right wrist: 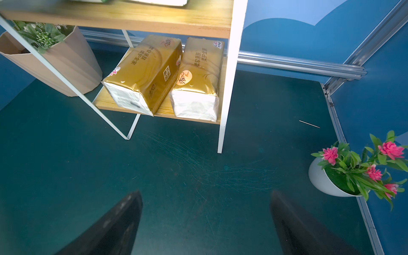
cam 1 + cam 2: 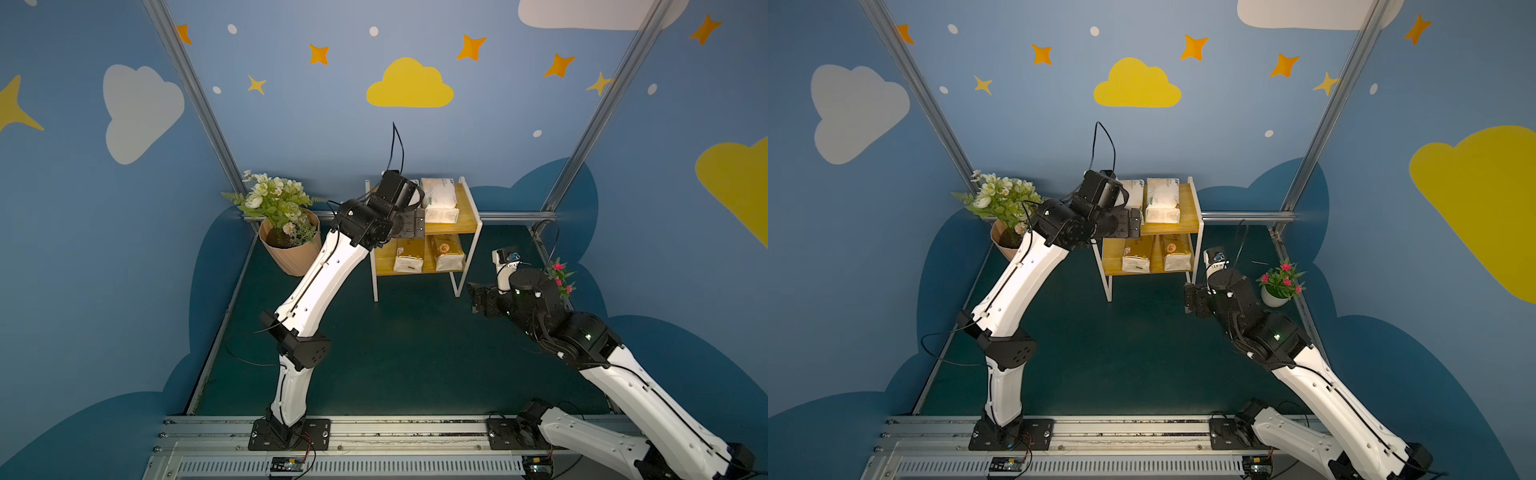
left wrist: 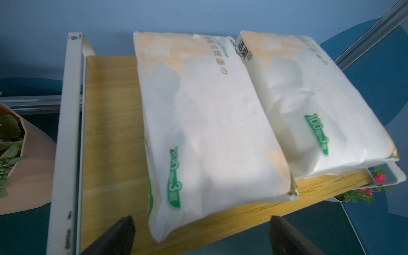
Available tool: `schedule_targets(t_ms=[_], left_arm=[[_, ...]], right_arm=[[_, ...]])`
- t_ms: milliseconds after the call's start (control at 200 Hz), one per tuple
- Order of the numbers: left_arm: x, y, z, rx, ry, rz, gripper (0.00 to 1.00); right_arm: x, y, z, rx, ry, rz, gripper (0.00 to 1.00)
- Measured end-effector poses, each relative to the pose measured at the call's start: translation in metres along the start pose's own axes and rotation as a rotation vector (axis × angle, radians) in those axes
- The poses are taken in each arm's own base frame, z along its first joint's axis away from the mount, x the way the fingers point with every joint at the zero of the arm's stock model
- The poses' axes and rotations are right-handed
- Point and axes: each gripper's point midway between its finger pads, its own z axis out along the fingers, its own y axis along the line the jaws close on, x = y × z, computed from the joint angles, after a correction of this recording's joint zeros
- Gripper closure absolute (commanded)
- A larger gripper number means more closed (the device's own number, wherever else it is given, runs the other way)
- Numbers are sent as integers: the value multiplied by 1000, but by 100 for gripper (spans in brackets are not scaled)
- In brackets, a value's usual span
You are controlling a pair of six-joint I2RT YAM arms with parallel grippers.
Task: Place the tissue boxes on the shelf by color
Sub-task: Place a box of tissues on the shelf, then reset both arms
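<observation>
The counter is dark green and is read here as a clock face from a top view, with 12 o'clock at the back wall. No pack lies on it in any view.

The left arm reaches from its base at 7 o'clock to the upper board. The right arm sits at 4 o'clock, well apart from the rack.

The shelf, two-tiered, stands at 12 o'clock. A peach flowerpot stands at 10 o'clock and a white pot of pink flowers at 3 o'clock.

On the upper board, the 9 o'clock white pack and the 3 o'clock white pack lie flat, side by side and touching. The former's near end reaches the board's front edge; whether it overhangs cannot be told.

On the lower board, the 9 o'clock gold pack and the 3 o'clock gold pack lie close together.

The left gripper is at the front of the upper board, jaws spread wide either side of the near white pack's end, grasping nothing. The right gripper hangs over bare counter, jaws wide, empty.

Finding: all four packs are shelved, one colour per tier, so the sorting appears complete. In my judgement only clearing the left arm from the shelf is left.
</observation>
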Motion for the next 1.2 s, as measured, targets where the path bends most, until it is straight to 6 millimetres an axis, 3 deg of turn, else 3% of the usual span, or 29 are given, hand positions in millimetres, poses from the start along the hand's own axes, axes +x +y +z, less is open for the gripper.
schedule_targets(t_ms=[451, 676, 866, 1011, 1196], left_arm=[[2, -16, -7, 14, -20, 49, 0], [19, -10, -28, -32, -13, 110, 0], [33, 20, -49, -101, -13, 117, 0], [54, 45, -56, -145, -14, 100, 0], [90, 108, -58, -254, -20, 18, 0]], right_arm=[[0, 0, 0, 2, 1, 0, 3], [1, -3, 2, 17, 4, 1, 2], [3, -6, 9, 40, 22, 1, 2], [6, -21, 15, 115, 25, 46, 2], [25, -54, 25, 263, 64, 133, 2]])
